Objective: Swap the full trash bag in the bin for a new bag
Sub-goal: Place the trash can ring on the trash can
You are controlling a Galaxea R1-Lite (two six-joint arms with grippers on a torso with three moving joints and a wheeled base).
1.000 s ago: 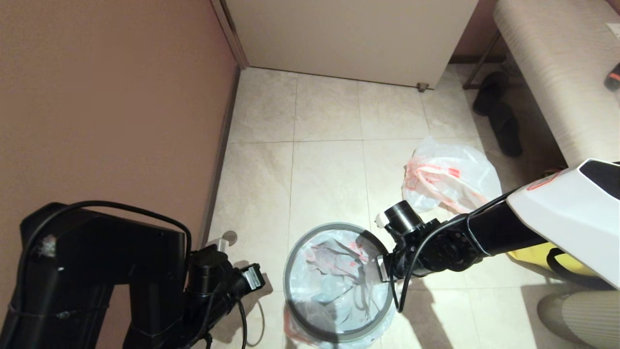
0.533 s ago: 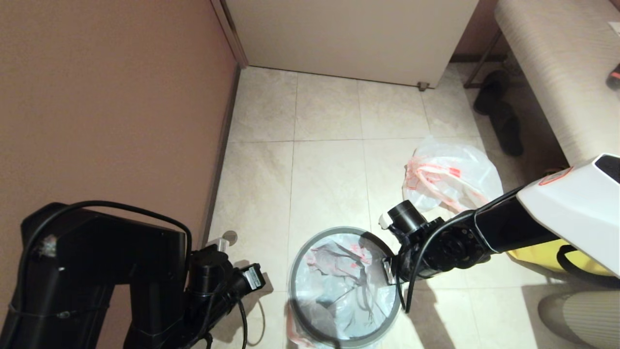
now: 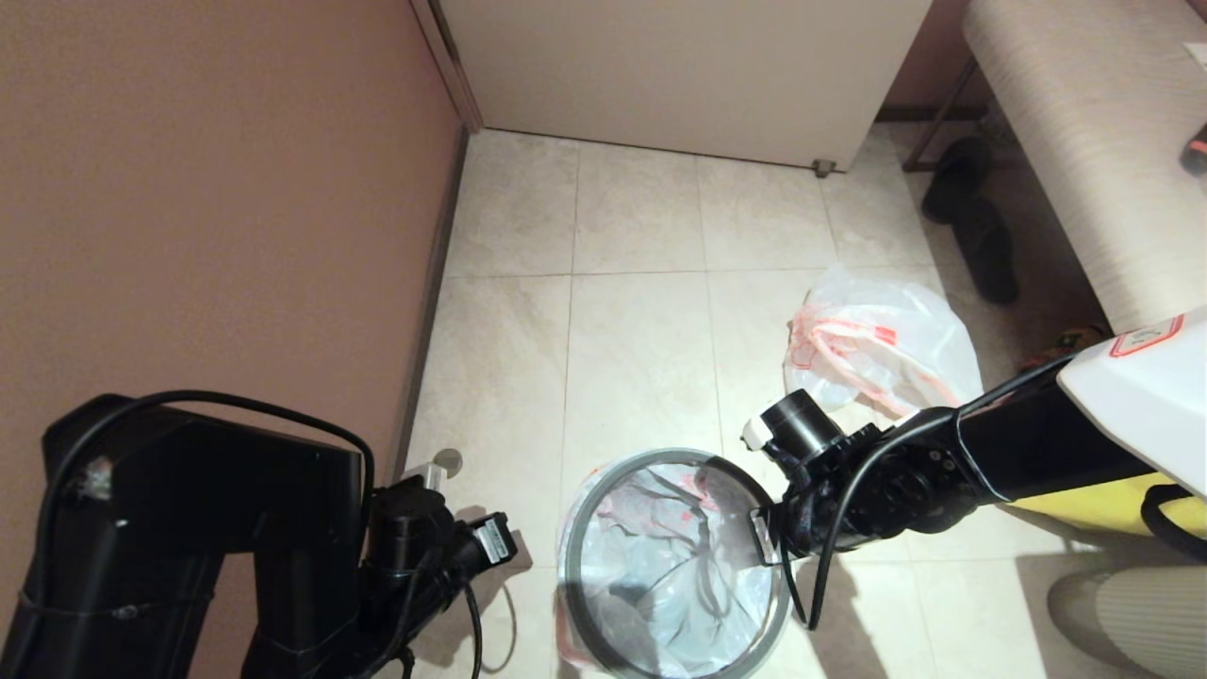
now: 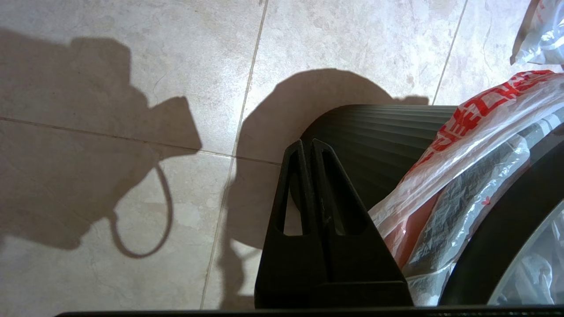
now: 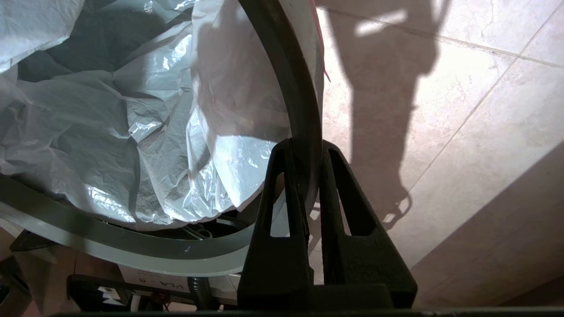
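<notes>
Beige floor tiles fill the head view, bounded by a brown wall and a pale cabinet. Near the bottom edge stands the bin, its grey hoop circling the new bag that lines the inside. The right tool sits at the hoop's side, against the rim. Just beyond that tool's wrist, on the floor, lies the full trash bag, with a yellow fabric bag under the right arm. The left tool is parked low beside the wall, well to the bin's other side, hidden behind its own arm.

Left wrist view: the left tool has its fingers pressed together, empty, above the tiles; just beside it are the bin's ribbed dark wall and the bag's red-printed hem folded over the outside.

Right wrist view: the right tool is clamped on the grey hoop, one finger inside and one outside; crumpled white plastic billows inside the ring.
</notes>
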